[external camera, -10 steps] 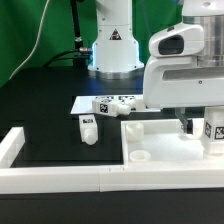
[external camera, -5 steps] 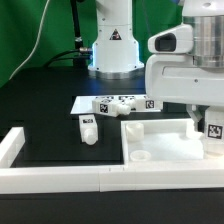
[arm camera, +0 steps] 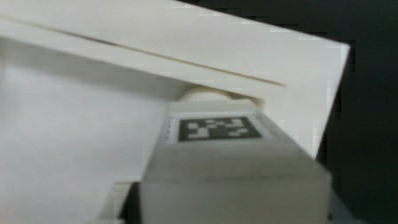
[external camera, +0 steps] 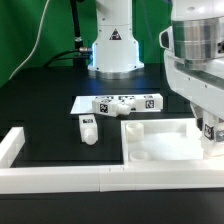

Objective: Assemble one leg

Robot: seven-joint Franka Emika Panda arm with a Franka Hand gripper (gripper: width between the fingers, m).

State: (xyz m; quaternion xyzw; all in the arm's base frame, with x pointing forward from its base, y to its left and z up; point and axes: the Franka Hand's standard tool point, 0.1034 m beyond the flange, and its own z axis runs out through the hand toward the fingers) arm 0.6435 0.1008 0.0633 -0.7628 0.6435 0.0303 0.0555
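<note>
A leg (arm camera: 221,125) with a black-and-white square tag facing the camera stands against the panel's (arm camera: 80,120) raised rim, at a corner where black table (arm camera: 365,90) shows beyond. The gripper's fingers hold the leg from both sides; the leg's rounded lower end is in the panel's corner
</note>
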